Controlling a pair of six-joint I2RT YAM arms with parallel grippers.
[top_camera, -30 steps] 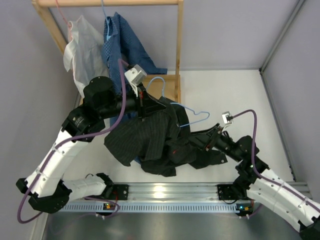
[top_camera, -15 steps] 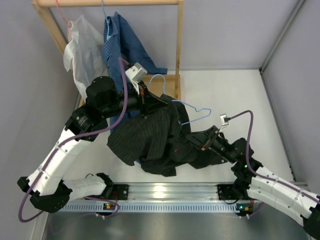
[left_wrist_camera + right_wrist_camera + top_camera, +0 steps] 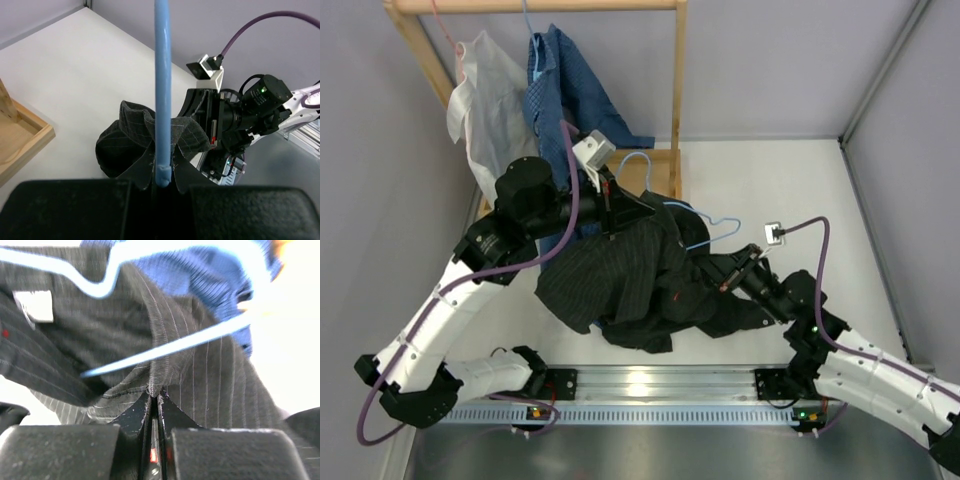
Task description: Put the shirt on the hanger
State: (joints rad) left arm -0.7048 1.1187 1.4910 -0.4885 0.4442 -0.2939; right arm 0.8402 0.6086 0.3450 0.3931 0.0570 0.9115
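Shirt (image 3: 620,285) is being held bunched at centre of the top view, with the collar area gathered round the hanger (image 3: 162,90) and the rest lying on the table (image 3: 790,180). Just left of centre, the hanger wire is being clamped by the left gripper (image 3: 161,189), jaws fully closed on it. The hanger's long axis is being pointed from there toward lower right, and its bare end is being left exposed right of centre. Further right, a shirt seam is being pinched by the right gripper (image 3: 154,401), jaws closed. Right gripper is nearer that bare end, so the fabric probably needs pulling along the axis over it.
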